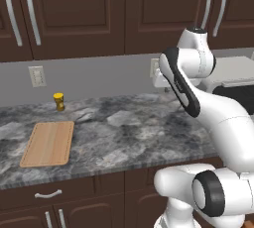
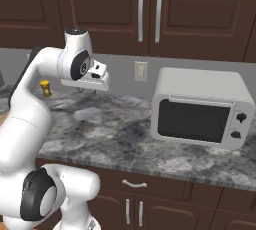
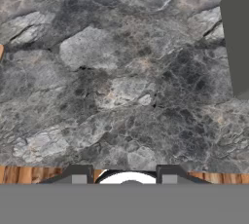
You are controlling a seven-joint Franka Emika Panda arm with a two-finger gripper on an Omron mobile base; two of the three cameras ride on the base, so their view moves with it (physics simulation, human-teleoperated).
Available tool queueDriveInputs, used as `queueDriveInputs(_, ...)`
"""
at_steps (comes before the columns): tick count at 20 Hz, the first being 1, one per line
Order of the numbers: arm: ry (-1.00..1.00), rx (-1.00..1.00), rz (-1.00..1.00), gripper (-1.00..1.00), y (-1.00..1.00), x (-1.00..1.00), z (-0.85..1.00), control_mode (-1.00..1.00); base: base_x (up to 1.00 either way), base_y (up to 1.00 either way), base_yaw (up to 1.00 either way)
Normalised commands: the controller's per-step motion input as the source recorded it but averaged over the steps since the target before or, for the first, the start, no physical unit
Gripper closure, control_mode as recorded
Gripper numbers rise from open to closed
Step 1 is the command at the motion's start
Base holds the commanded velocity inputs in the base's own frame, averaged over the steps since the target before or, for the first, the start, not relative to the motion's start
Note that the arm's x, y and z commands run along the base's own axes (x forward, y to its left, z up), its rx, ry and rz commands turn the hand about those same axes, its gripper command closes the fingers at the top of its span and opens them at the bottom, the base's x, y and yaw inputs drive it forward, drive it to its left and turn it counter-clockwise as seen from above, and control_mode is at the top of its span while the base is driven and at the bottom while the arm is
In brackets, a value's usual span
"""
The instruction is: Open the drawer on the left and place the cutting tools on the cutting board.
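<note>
1. Leftmost, the flat light tan wooden cutting board [image 1: 48,143] lay bare on the grey marbled stone counter [image 1: 144,133].
2. Below it, the dark brown wooden drawer [image 1: 49,193] with its curved silver handle sat closed.
3. Behind the board stood a small yellow shaker [image 1: 59,101], no label readable.
4. Above mid-counter, the white arm's gripper [image 3: 124,175] hung with fingers apart, holding nothing.
5. Rightmost sat a white microwave [image 2: 200,108], no legible writing.

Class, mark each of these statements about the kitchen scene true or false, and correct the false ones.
1. The cutting board lies flat on the marble counter. True.
2. A knife lies on the cutting board. False: the board is bare.
3. The drawer under the board is shut. True.
4. The microwave door hangs open. False: it is shut.
5. A small yellow bottle stands near the wall behind the board. True.
6. The gripper holds the purple-handled tool. False: its fingers are apart with nothing between them, above the counter.
</note>
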Motion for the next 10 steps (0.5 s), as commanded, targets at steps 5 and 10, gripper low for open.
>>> queueDriveInputs(5, -0.01, 0.0, 0.0, -1.0, 0.0, -0.03, 0.0, -1.0, 0.0, 0.0, 0.0)
queueDriveInputs(10, -0.1, 0.0, 0.0, -1.0, 0.0, -0.23, 0.0, -1.0, 0.0, 0.0, 0.0)
